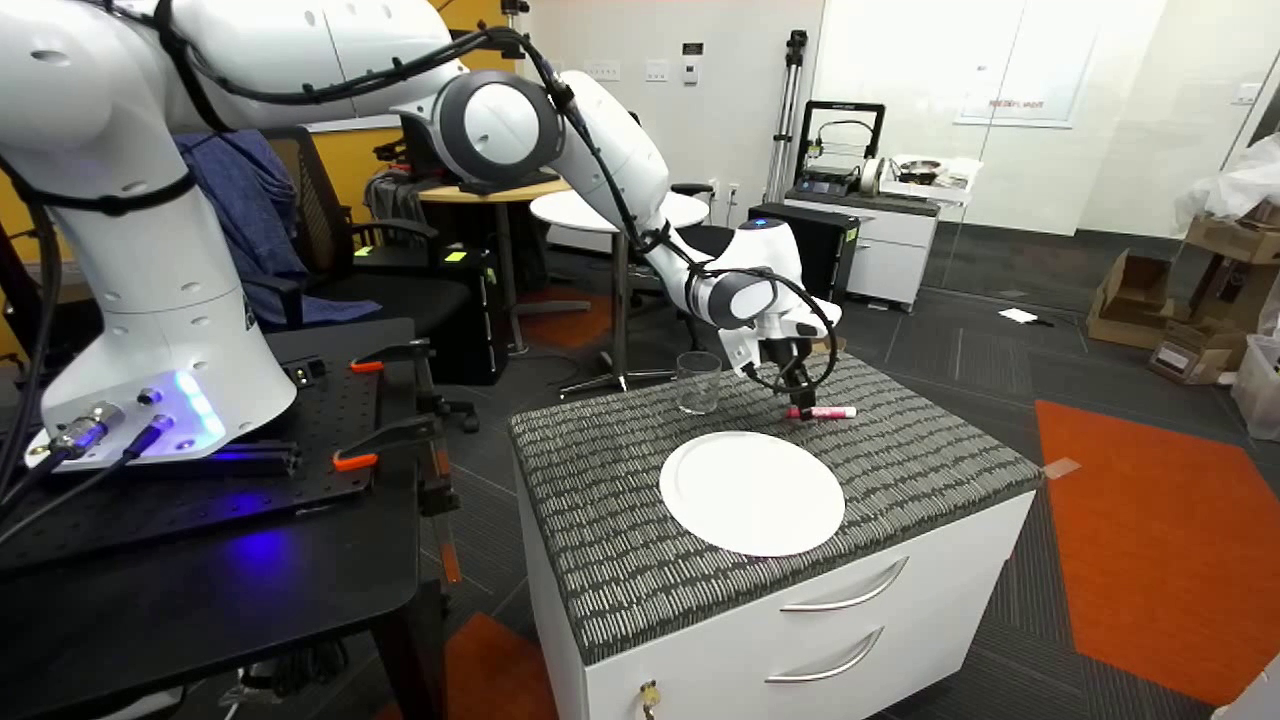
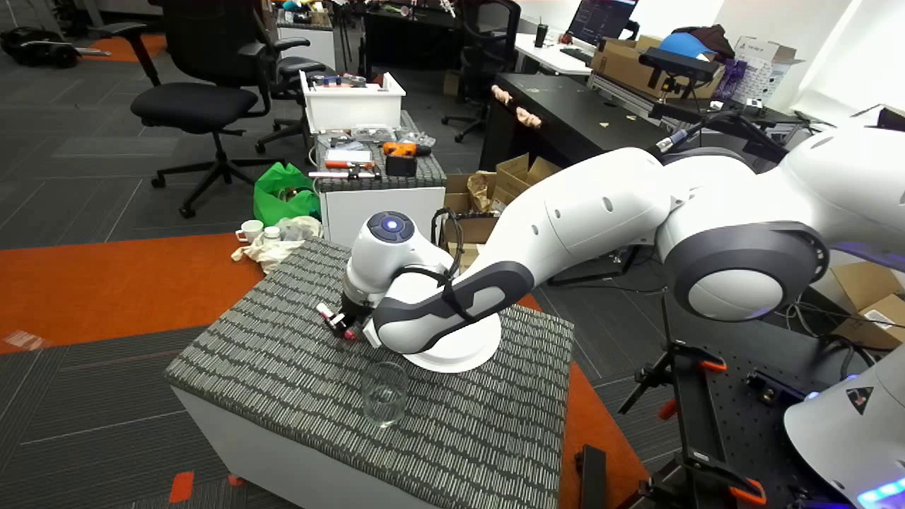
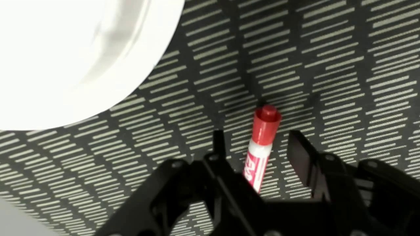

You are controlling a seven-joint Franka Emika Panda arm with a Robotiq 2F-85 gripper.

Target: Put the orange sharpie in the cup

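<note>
The orange sharpie, a red-capped marker with a white and pink barrel (image 3: 263,131), lies on the patterned cabinet top. It also shows in both exterior views (image 1: 836,412) (image 2: 324,311). My gripper (image 3: 256,135) is open, with a finger on either side of the marker and gaps visible between. The lower end of the marker is hidden by the gripper in the wrist view. In both exterior views the gripper (image 1: 804,408) (image 2: 342,324) is down at the marker. The cup, a clear tumbler (image 1: 698,383) (image 2: 385,394), stands upright on the cabinet top and is out of the wrist view.
A flat round white plate (image 1: 753,493) lies close to the marker, also in the wrist view (image 3: 65,65). The cabinet top (image 1: 610,520) has edges on all sides. In an exterior view the forearm (image 2: 452,304) passes over part of the plate.
</note>
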